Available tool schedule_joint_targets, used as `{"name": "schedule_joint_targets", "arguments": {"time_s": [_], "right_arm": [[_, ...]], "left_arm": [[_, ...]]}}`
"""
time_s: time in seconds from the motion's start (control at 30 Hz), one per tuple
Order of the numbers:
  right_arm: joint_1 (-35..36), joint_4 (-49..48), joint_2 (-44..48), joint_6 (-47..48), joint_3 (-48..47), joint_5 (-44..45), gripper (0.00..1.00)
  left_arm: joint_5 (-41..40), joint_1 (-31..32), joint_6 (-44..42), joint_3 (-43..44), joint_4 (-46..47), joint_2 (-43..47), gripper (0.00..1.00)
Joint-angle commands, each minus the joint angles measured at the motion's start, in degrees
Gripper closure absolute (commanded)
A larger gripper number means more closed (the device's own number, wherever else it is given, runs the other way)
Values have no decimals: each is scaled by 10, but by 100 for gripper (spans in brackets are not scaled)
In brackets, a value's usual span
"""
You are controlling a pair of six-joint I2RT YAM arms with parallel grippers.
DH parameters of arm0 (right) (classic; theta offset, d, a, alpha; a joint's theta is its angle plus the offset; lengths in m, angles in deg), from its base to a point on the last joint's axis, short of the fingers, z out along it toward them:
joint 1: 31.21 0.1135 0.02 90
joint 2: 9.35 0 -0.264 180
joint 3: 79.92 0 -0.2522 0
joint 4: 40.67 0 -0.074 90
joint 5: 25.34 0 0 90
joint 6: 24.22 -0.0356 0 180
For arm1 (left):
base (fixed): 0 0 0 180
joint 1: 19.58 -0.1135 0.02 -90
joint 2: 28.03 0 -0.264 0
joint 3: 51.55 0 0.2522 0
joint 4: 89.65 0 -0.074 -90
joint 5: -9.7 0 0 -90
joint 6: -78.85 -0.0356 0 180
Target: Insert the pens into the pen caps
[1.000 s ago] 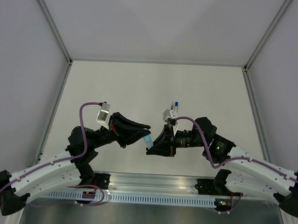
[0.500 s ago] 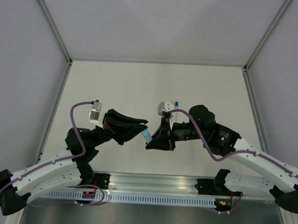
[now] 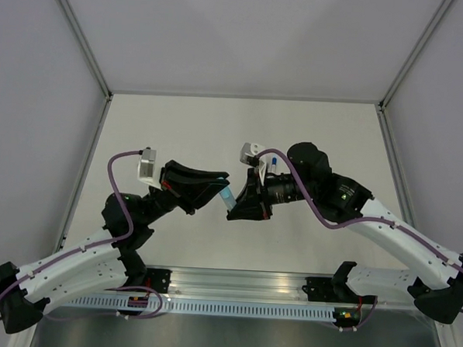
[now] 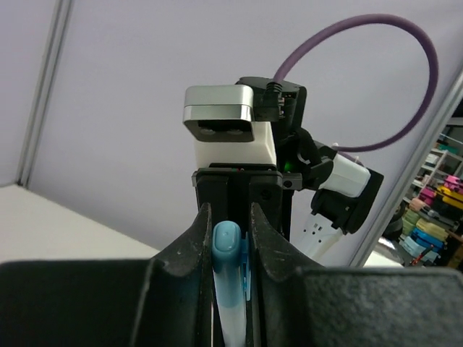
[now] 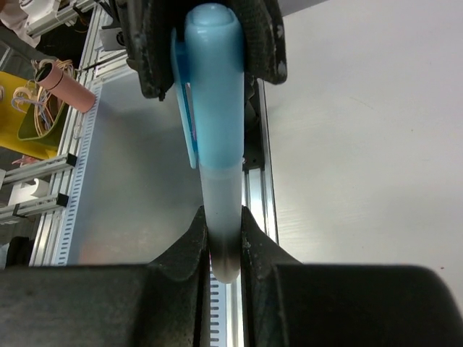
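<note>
Note right hand (image 5: 221, 217) clamped on pale barrel of pen (image 5: 219, 188) and left hand (image 5: 206, 40) clamped on blue cap (image 5: 211, 87), the two in line and held in the air above tabletop (image 3: 179, 132). Compare with a second ago: hands carried higher and farther out, gap between them still all but closed. Read as insertion under way or just finished, and treat seating depth as unconfirmed. Cannot make out joint of pen and cap from above. Farther back, find second pen (image 3: 273, 155), blue and white, mostly hidden behind right arm (image 3: 316, 182). No second cap in view.
</note>
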Motion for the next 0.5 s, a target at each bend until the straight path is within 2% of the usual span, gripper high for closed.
{"name": "schedule_joint_targets", "arguments": {"time_s": [0.0, 0.03, 0.1, 0.13, 0.2, 0.23, 0.33, 0.47], "right_arm": [[-27, -241, 0, -48, -17, 40, 100], [-27, -226, 4, -43, 3, 40, 100], [-27, -219, 27, -33, 75, 57, 100], [-28, -222, 35, -31, 98, 63, 100], [-28, -232, 58, -42, 161, 76, 100], [-28, -234, 63, -47, 179, 84, 100], [-29, -262, 72, -81, 235, 127, 100], [-32, -302, 21, -147, 268, 202, 100]], "left_arm": [[69, 31, -39, 14, -330, 8, 81], [45, 30, -45, 33, -360, 19, 62], [-33, 30, -65, 88, -438, 45, 47], [-56, 30, -75, 108, -461, 50, 30], [-111, 29, -82, 165, -541, 54, 22], [-122, 29, -85, 182, -559, 54, 1], [-165, 29, -87, 201, -593, 63, 0], [-251, 30, -72, 138, -592, 86, 0]]}}
